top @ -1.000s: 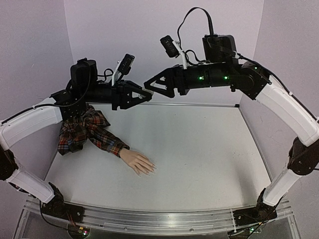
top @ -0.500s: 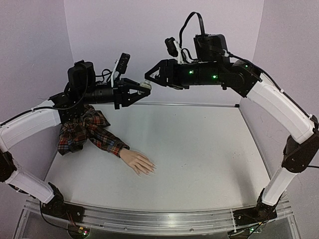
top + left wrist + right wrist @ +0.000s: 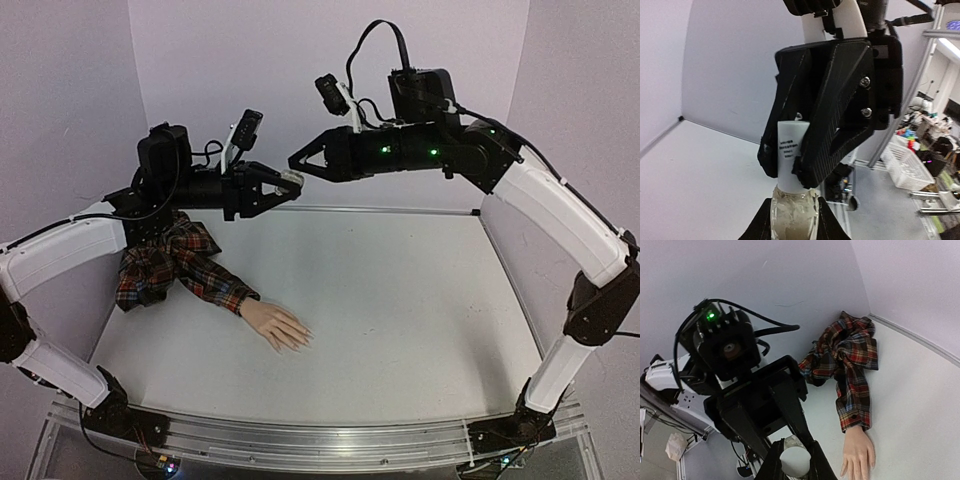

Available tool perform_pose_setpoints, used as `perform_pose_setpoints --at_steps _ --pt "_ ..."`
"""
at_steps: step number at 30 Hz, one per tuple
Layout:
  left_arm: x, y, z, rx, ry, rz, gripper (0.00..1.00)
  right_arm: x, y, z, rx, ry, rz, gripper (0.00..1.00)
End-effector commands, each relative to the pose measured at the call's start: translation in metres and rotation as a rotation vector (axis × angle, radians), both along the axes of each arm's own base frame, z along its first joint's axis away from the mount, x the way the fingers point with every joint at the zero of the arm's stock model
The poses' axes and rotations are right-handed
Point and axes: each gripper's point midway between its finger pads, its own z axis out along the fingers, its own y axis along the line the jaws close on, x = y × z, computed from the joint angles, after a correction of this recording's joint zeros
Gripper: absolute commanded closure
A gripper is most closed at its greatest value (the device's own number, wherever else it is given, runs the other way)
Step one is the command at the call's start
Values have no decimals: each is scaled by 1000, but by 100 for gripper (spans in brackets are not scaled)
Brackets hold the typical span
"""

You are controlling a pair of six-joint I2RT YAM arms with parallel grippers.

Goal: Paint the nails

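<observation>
Shows both arms raised over the far edge of the bench (image 3: 400,300), left of its middle, tips meeting in mid-air well above the surface. Catches the left gripper (image 3: 292,183) clamped tight on the clear glass body of a small bottle (image 3: 792,220), pale contents visible through the glass in the left wrist view. Catches the right gripper (image 3: 788,167) closed from the opposite side on the bottle's white cap (image 3: 790,137), black fingers (image 3: 840,115) wrapping both flanks and leaving the printed label in view. Gives, from the right wrist view, only the round white end of the cap between the fingertips, the left arm's black housing (image 3: 727,347) filling the frame behind.

Places the nails (image 3: 300,340) down on the bench, a little left of its middle, at the fingertips of a pale peach mannequin hand (image 3: 272,322) lying flat, fingers pointing right and toward the near edge. Too small to tell painted from bare. Traces a red plaid sleeve (image 3: 190,265) from the wrist back to a crumpled heap by the left edge, partly hidden behind the left arm in the top view. Puts hand and bottle well apart.

Takes in a silver rail (image 3: 320,435) along the near edge, lilac walls (image 3: 200,60) around the bench, and, past the bench in the left wrist view, a white basket (image 3: 907,167) amid blurred clutter.
</observation>
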Motion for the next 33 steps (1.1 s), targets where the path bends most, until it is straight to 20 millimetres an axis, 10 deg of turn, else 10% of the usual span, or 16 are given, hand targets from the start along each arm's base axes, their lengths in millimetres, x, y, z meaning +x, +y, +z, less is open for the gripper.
perform_pose_setpoints --at_steps 1,7,18,33 --pt "-71 16 44 -106 -29 -366 100 -85 4 31 100 -186 526 100" --pt "-81 22 48 -97 -39 -397 100 -89 2 34 107 -238 556 92" --pt "-31 13 28 12 -90 -61 100 -33 -29 33 47 -80 74 24" --pt "-19 8 13 77 -91 -27 100 -26 -27 4 -80 93 22 36"
